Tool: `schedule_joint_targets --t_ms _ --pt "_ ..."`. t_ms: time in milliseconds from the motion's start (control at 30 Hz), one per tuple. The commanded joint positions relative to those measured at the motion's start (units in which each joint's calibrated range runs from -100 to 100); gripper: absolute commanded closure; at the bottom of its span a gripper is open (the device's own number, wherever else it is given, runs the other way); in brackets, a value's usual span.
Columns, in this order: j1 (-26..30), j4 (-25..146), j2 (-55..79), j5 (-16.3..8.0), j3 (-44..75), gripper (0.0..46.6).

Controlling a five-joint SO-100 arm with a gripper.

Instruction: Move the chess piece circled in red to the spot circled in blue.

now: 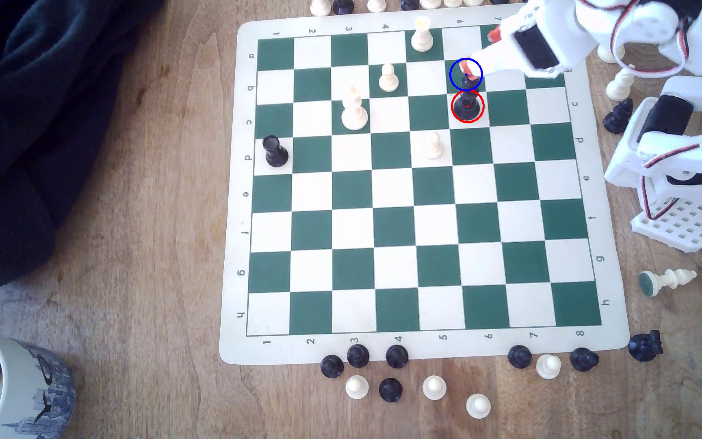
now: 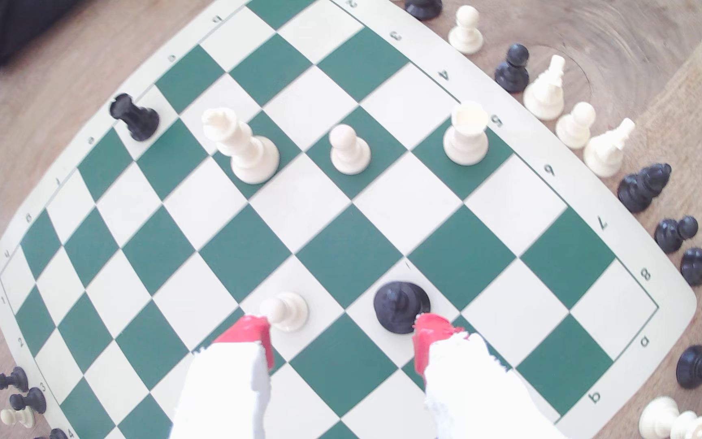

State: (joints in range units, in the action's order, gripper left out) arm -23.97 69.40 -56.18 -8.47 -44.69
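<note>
Gripper, jaws spread wide and empty, hovers beside the chess piece, which we see standing upright on its red-ringed white square. We judge the spread leaves room to straddle it (the spot adjoins at twelve o'clock in the exterior view).

A mug and dark cloth lie beside the chessboard.
</note>
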Motion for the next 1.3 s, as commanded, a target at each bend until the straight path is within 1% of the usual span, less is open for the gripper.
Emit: schedule_joint_targets --t_ms 0,167,300,533,733,1267 --pt "-0.6 3.8 6.4 -0.1 7.6 27.4" --pt "-1.1 4.2 13.7 -0.6 8.8 27.7" --pt "-0.3 3.7 16.5 -1.0 9.1 27.8" --pt "-0.8 0.4 21.7 -1.0 9.1 27.5" --pt "-0.7 -2.5 27.1 -0.9 9.1 28.2" --pt "-1.0 -6.3 32.5 -0.6 8.3 30.0"
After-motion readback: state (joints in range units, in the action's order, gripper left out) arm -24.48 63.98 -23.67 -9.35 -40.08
